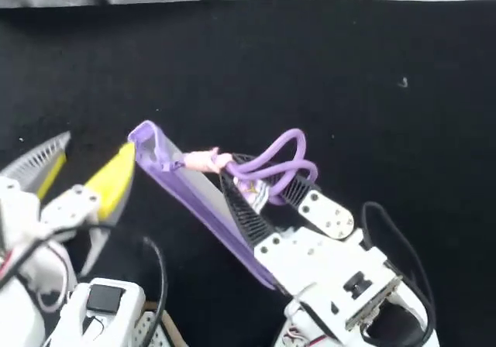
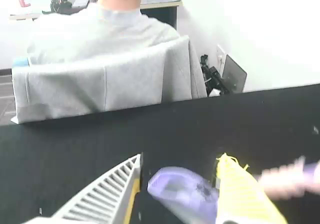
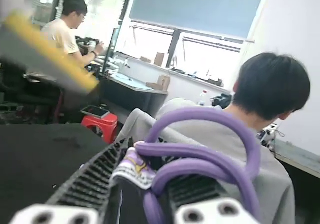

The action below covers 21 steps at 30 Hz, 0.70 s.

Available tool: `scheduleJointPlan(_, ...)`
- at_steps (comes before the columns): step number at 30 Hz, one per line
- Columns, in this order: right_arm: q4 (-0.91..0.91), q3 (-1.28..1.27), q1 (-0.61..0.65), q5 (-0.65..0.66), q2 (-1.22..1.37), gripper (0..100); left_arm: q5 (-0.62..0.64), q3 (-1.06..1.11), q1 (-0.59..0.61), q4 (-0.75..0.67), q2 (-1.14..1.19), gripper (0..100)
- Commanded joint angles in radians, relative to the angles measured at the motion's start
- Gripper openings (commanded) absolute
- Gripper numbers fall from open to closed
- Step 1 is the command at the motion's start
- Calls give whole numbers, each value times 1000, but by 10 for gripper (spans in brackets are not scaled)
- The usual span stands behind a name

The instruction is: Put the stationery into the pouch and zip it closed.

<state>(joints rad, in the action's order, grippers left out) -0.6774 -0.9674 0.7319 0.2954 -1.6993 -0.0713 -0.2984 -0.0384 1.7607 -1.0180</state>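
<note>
A long purple pouch [image 1: 203, 202] lies slanted between the two arms, its far end raised. A pink zipper pull [image 1: 205, 159] sits near that end, and a purple cord loop [image 1: 288, 155] hangs off the pouch. My right gripper [image 1: 263, 183] is shut on the cord and the pouch's edge; in the right wrist view the cord [image 3: 200, 156] bulges between its black fingers [image 3: 95, 176]. My left gripper [image 1: 97, 146] stands open at the pouch's far end. The pouch end [image 2: 182, 191] sits just outside its yellow finger [image 2: 245, 196].
The black table [image 1: 310, 68] stretches back to a far edge. Behind it a person sits on a chair [image 2: 100, 84] draped in grey cloth, back turned. A black cable [image 1: 391, 235] loops beside the right arm's base.
</note>
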Motion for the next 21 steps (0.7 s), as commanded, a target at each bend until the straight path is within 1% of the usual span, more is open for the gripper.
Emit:
scheduleJointPlan(1,34,47,-49,11,38,11,14,242,-61,-2,-178,246)
scheduleJointPlan(5,29,64,-51,11,38,11,20,463,-156,-2,-330,246)
scheduleJointPlan(8,9,84,-52,6,39,11,81,644,-214,-8,-425,247)
scheduleJointPlan(11,-18,113,-52,6,38,11,117,740,-252,-124,-493,247)
scheduleJointPlan(14,-26,140,-52,5,39,11,117,823,-249,-184,-514,247)
scheduleJointPlan(18,-57,160,-52,5,45,11,129,963,-248,-304,-503,247)
scheduleJointPlan(19,-58,160,-52,5,45,11,158,969,-251,-316,-505,247)
scheduleJointPlan(21,-58,157,-52,5,45,11,264,937,-254,-325,-506,247)
